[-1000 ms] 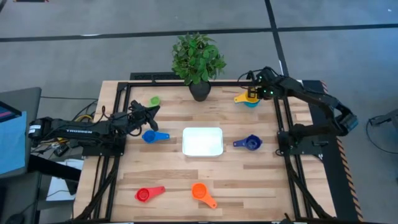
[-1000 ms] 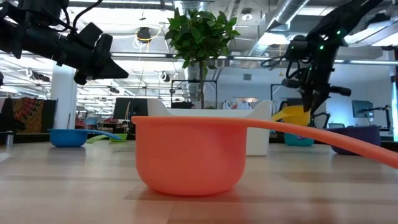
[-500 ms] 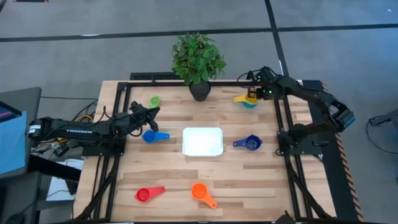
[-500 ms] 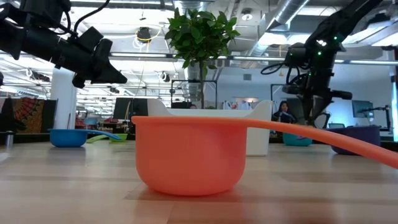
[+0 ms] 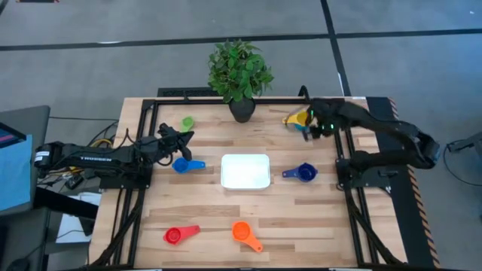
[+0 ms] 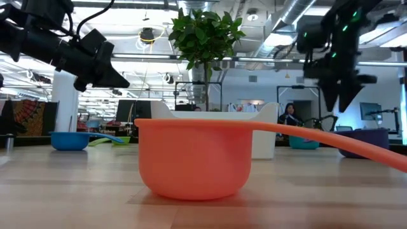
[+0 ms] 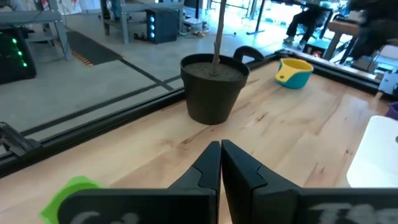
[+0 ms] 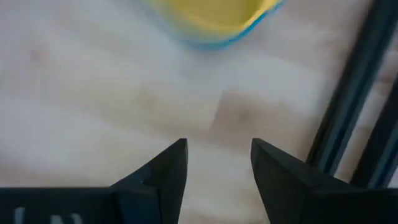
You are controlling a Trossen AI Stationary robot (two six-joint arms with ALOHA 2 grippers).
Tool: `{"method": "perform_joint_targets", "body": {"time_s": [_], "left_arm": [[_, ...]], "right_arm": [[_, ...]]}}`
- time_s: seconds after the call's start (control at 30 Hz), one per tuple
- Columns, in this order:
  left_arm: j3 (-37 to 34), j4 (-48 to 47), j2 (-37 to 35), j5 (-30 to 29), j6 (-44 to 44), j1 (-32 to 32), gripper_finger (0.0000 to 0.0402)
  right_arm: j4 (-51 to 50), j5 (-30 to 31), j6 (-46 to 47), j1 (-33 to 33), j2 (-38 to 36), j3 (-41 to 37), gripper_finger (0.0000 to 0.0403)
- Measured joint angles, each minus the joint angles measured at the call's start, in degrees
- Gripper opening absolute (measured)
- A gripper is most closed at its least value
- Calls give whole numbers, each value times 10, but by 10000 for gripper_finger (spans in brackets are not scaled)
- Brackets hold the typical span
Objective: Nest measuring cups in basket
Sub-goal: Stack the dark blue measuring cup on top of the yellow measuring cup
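Note:
A yellow cup [image 5: 295, 118] sits nested in a light blue cup [image 8: 245, 34] at the far right of the table. My right gripper [image 5: 311, 130] hovers just nearer than the pair, pointing down, open, with nothing between its fingers [image 8: 217, 155]. The white basket [image 5: 245, 171] lies at the table's middle. Around it lie a dark blue cup [image 5: 302, 173], a blue cup [image 5: 186, 165], a green cup [image 5: 187, 122], a red cup [image 5: 179, 235] and an orange cup [image 5: 245, 233]. My left gripper [image 5: 183, 135] hangs shut above the table between the green and blue cups.
A dark plant pot [image 5: 242, 110] stands at the far edge, between the green cup and the yellow one. Black frame rails [image 5: 340, 143] run along the table's sides, close to my right gripper. Bare wood lies between the basket and the near cups.
My right gripper has opened and let go of the yellow cup, which now rests in the light blue cup. It has then risen a little and drawn away toward the table's near edge, rolling as it went.

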Motion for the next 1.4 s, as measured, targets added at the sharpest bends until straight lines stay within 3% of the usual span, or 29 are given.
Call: {"method": "perform_joint_targets", "body": {"time_s": [0.3,0.4,0.53,0.7,0.93,1.17,1.4], "left_arm": [[0,24,0,9,9,0,0],[0,24,0,49,-3,-6,0],[0,18,0,54,-18,-17,0],[0,17,0,66,-46,-41,0],[0,18,0,48,-12,-83,0],[0,53,0,51,107,-73,0],[0,65,0,165,11,-88,13]], "right_arm": [[-5,10,157,253,-46,-41,182],[37,39,202,319,-38,-41,178],[109,71,191,379,-33,-41,172],[188,63,131,402,-24,-41,154],[294,80,162,402,-16,-40,108],[197,77,238,438,-15,-40,78],[46,32,212,438,-8,-40,87]]}}
